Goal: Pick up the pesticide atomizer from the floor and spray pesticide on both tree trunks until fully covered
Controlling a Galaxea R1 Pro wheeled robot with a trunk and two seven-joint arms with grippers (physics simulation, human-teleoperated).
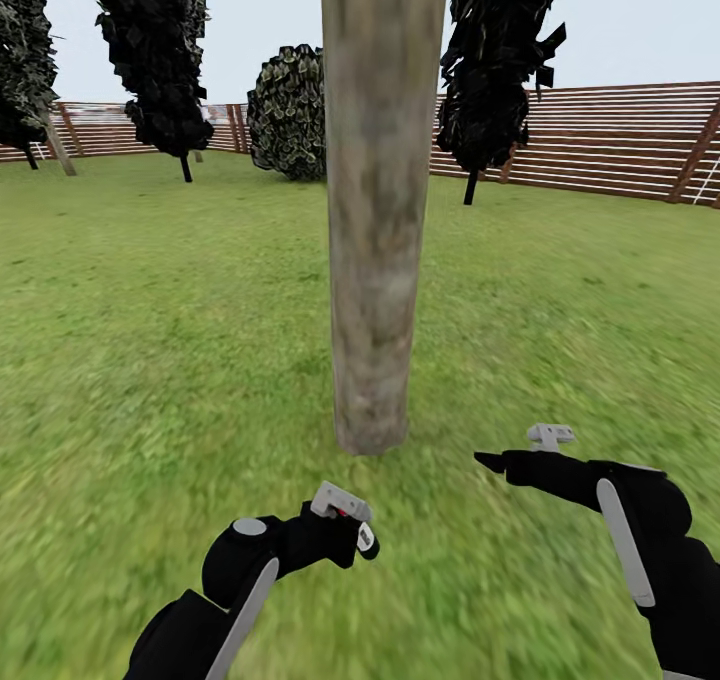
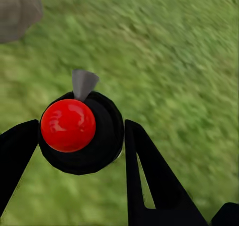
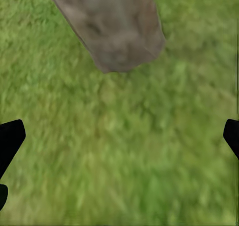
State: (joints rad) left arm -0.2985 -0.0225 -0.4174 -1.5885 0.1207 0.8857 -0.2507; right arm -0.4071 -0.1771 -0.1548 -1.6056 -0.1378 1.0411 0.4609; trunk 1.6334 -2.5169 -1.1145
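One mottled grey-brown tree trunk (image 1: 375, 220) stands just ahead; the left claw (image 2: 79, 151) grips the black, red-capped pesticide atomizer (image 2: 74, 131), the right claw (image 3: 119, 141) spread empty. Spray may miss if the nozzle points at the grass (image 1: 150, 310).

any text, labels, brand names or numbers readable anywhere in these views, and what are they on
None: no view shows a readable word, number, brand or sign.
The pesticide atomizer in the left tool shows a plain red cap on a black body, with a small white label, too small to read.
The tree trunk is mottled grey-brown bark, unmarked.
The fence is bare brown slats.
The right tool and both arms are plain black and grey.
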